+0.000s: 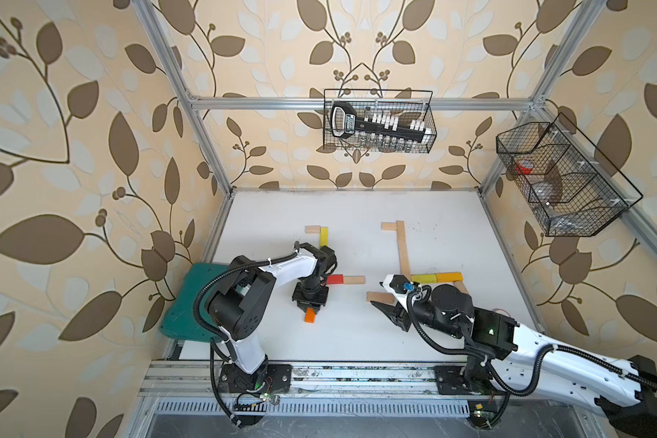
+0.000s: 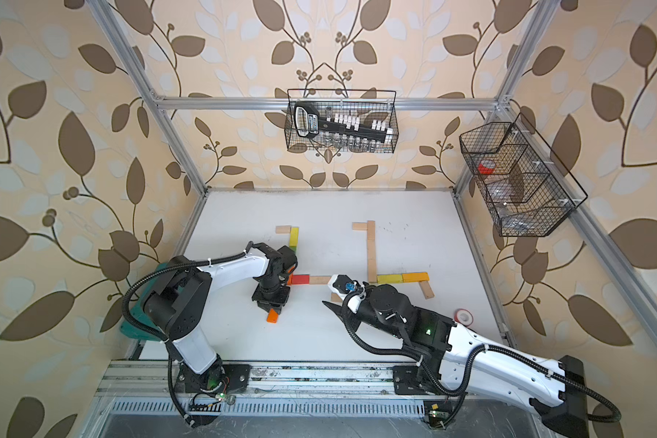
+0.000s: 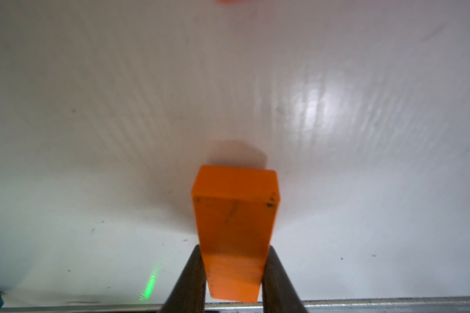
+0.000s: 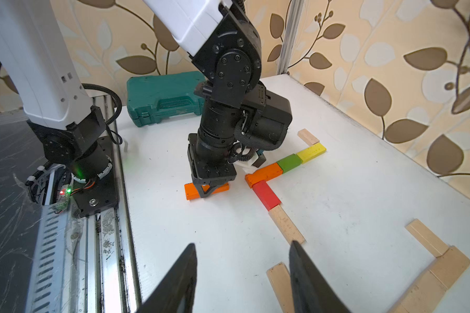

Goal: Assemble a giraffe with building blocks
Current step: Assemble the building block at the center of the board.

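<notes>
While peering down from above, can make out a scuffed white table (image 1: 357, 212) boxed in by leafy brown-and-cream wallpaper (image 1: 73, 151) and a silver metal frame (image 1: 262, 101). Black wire basket (image 1: 378, 121) hung on the back wall, second wire basket (image 1: 562, 178) on the right wall. Green case (image 1: 184, 299) parked at the table's left edge, partly under the left arm (image 1: 289, 265). Small red-and-white round thing (image 2: 463, 316) near the right edge, just beside the right arm (image 2: 471, 349).

Blocks (image 1: 403, 250) lying flat in two angular layouts, well apart. Left layout: pale, yellow, green piece (image 4: 289, 162), orange, then red piece (image 1: 335, 280) and another pale one turning off at a corner. Middle of it hidden behind the left arm's wrist in both top views. Right layout: long pale run, short pale bit at the far end, yellow and orange across the near end, partly covered by the right arm.

Left gripper (image 1: 308, 306) pointing straight down, clenched on a loose orange block (image 3: 235, 216) by its long sides, right down at the table, not far from the red piece. Right gripper (image 4: 242, 246) well above the table, fingers spread, nothing between them, pale plank (image 4: 278, 281) just beside one finger.
</notes>
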Robot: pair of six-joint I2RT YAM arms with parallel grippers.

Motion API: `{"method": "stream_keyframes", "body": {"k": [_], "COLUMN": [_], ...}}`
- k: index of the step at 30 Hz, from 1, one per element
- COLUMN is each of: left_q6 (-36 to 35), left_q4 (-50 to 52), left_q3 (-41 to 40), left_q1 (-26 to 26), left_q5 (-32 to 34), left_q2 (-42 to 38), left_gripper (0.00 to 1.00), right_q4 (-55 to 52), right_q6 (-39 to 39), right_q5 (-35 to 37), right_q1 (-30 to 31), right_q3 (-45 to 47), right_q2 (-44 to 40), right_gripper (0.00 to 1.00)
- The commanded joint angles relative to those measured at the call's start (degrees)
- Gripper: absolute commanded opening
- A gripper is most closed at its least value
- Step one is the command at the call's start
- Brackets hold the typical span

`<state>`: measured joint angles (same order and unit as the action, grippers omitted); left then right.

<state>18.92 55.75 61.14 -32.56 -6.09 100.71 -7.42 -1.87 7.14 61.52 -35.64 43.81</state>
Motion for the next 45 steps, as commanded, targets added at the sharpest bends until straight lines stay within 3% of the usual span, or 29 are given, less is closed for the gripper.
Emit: {"method": "stream_keyframes", "body": {"k": [1,32,45], "left_q6": [-5.0,-5.6,-5.2], "left_q4": [2.7,2.7,2.3], "left_q3": [2.9,8.5,10.0], "left_q1": [0.0,2.0,2.3], "left_q5": [-1.5,1.8,2.9], "left_q2": [1.9,7.8,8.1], "left_gripper": [0.08,0.1,0.17], "right_q4": [-1.1,-0.7,-0.6], "right_q6": [0.9,0.4,0.2], "right_q5": [1.5,2.5,2.7], "right_q1": [0.5,0.6,0.6], "right_q3": [0.9,1.9,2.0], "right_q2": [-1.1,-0.7,-0.8], "right_gripper": [0.51,0.51,0.52]}}
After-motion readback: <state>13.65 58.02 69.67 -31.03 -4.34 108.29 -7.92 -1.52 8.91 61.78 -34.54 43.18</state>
